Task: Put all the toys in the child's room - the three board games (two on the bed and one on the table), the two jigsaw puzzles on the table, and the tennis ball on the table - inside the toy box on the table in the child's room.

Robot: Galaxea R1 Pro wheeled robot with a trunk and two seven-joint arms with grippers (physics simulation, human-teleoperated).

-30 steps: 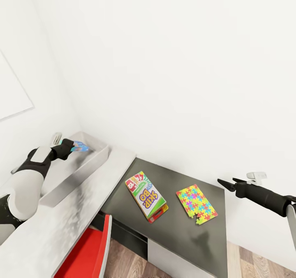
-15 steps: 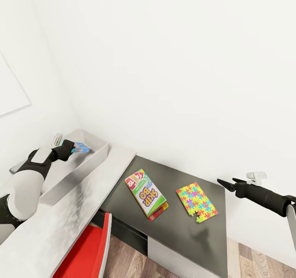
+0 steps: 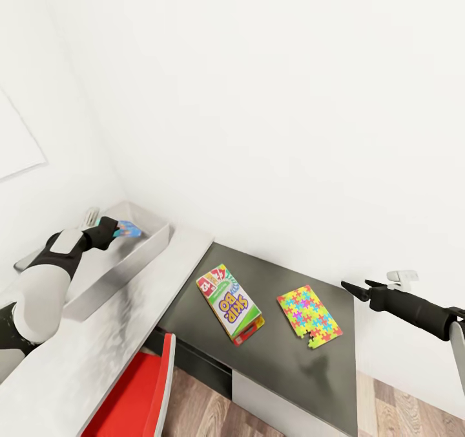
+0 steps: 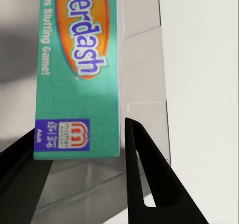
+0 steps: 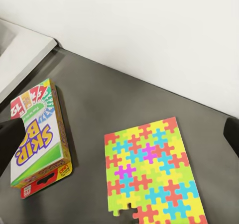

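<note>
Left claw [image 3: 117, 228] pinching a teal-blue cardboard game box [image 4: 77, 69] over the shallow light-grey toy bin [image 3: 132, 259].
Rightward on the counter's [image 3: 271, 353] dark-grey section lie a long white-red-green Skip-Bo box [image 3: 230, 304] and, near it, a bright multicoloured jigsaw sheet [image 3: 309, 317]; the right claw [image 3: 353, 288] hovers beyond, fingers spread.

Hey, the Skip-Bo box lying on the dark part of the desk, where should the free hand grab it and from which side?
Probably from above, pinching across its narrow width near the middle. The Skip-Bo box lies flat on the desk, so only its long side edges offer purchase. The right hand hovers open nearby, beyond the jigsaw puzzle.
</note>
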